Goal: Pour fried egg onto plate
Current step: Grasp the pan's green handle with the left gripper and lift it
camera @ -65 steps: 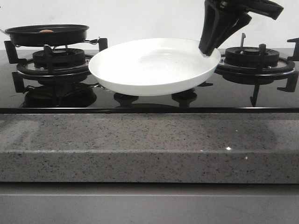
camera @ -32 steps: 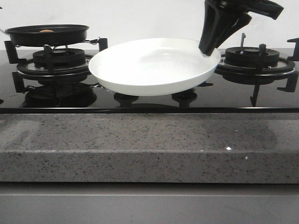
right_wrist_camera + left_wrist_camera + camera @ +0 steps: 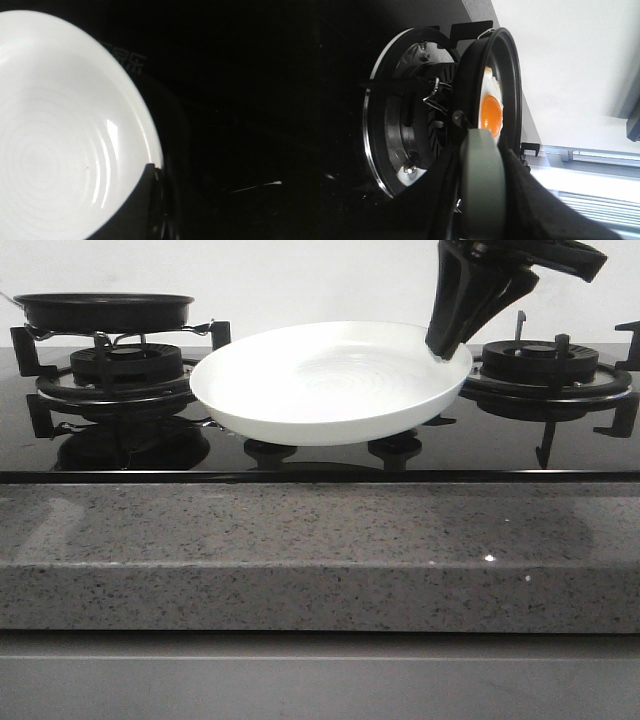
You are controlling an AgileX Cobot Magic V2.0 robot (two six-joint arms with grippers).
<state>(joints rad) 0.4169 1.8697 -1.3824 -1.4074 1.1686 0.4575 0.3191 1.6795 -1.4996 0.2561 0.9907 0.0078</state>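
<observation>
- plate (image 3: 330,385) is held up off the stove at centre, tipped a bit, pinched at its right rim by the right gripper (image 3: 447,345), so that one's clamped on the plate. Same grip is seen in the right wrist cam, a finger hooked over the rim
- plate is bare atm, nothing on it
- fried egg (image 3: 490,111) is sat inside the black pan (image 3: 103,310), far left, over the left burner (image 3: 125,375). Egg can't be made out in the front cam, only in the left wrist cam
- left gripper (image 3: 481,220) is wrapped round the pan handle (image 3: 479,180) afaict; can't be told 100% that it's fully clenched, fingers mostly hidden
- pan looks still sat on the burner grate, roughly level
- progress: both items seem grabbed, but pan and plate are well apart. Still left imo: pan to be brought over the plate, tilted, egg slid out
</observation>
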